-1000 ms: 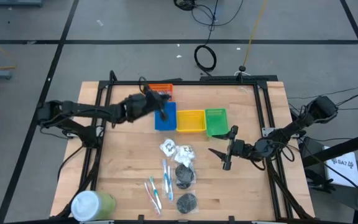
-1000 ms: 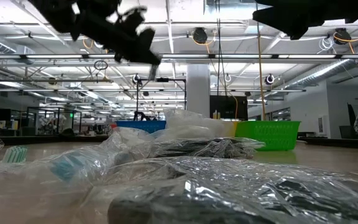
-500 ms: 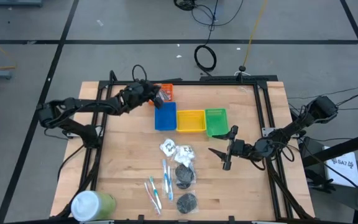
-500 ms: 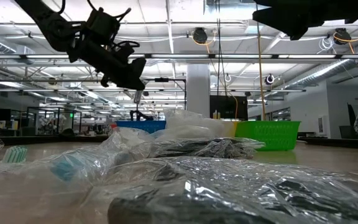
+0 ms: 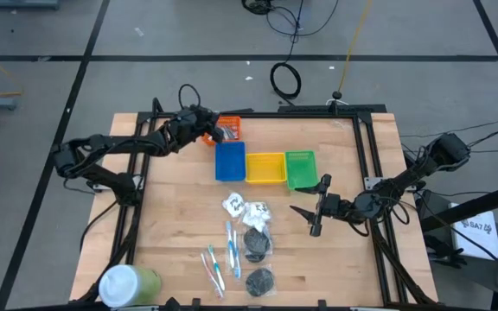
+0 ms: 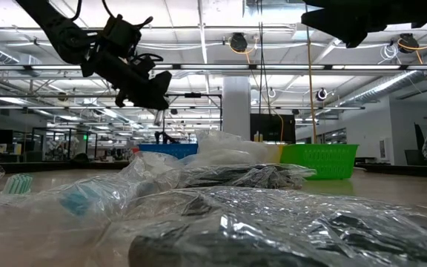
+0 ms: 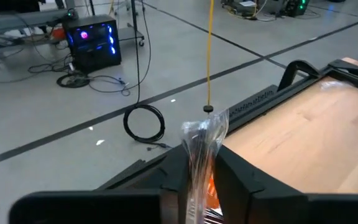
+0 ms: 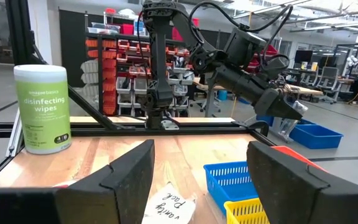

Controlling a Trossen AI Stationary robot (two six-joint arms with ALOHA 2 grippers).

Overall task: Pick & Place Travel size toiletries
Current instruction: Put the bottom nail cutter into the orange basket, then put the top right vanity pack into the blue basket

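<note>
Carrying a clear crinkly plastic packet pinched between its fingers, the left pincer has swung off the blue tray to above the orange tray; release looks next. Right pincer waits spread, remaining wrapped toiletries beside it.
</note>
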